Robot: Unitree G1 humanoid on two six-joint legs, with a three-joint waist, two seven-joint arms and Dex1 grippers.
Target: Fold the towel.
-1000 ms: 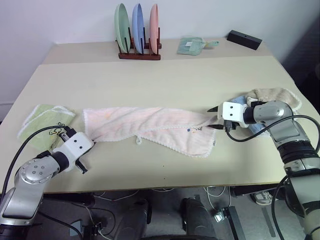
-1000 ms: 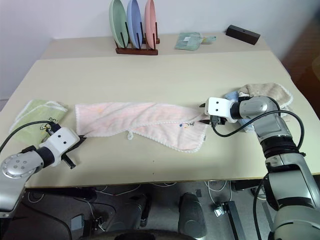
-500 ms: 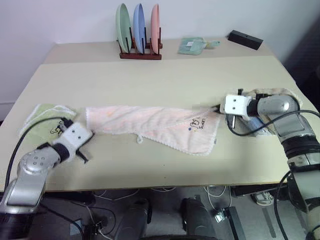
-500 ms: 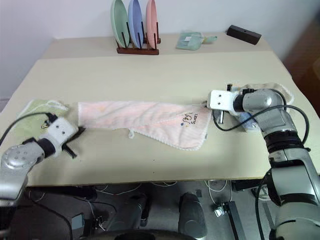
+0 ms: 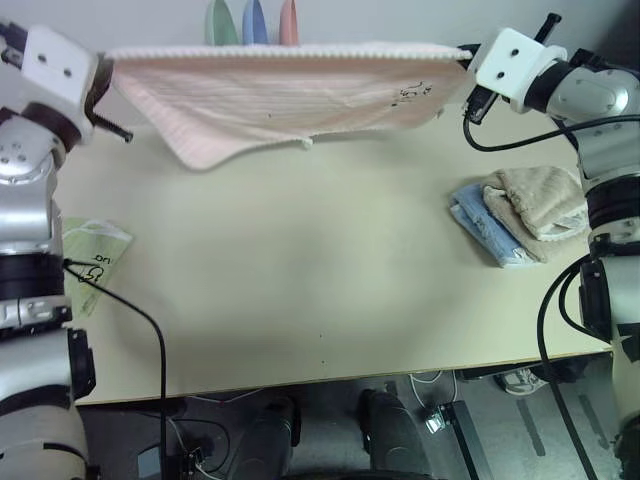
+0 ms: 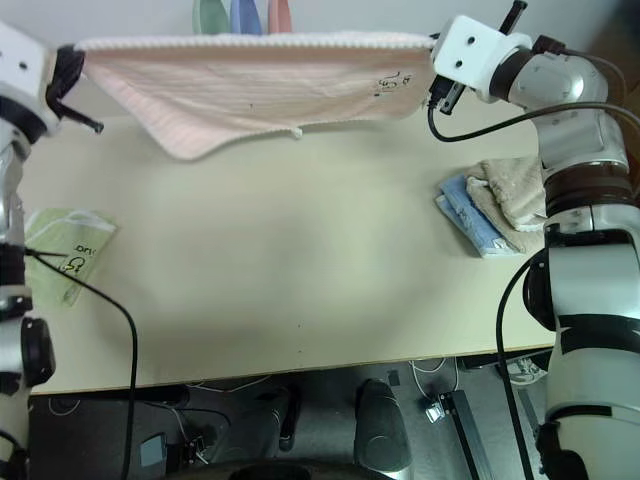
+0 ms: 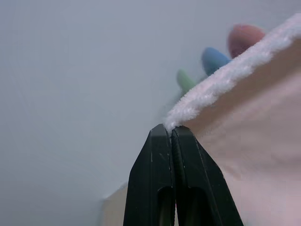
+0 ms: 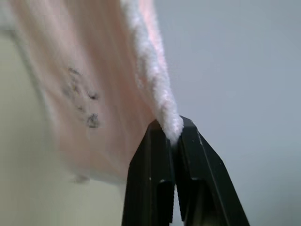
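The pale pink towel hangs stretched in the air above the far half of the table, its white trimmed top edge taut between my two grippers. My left gripper is shut on the towel's left top corner. On the opposite top corner, my right gripper is shut as well. The dark embroidered logo shows near the right end. A small loop dangles from the lower edge, and the lower left part sags lowest.
A light green towel lies at the table's left edge. Beige and blue cloths are piled at the right. Plate tips of a rack peek over the towel at the back. The beige table lies below the towel.
Both grippers have risen with the towel's corners, lifting it off the table until it hangs spread between them. The right gripper closed on its corner after the earlier frames.
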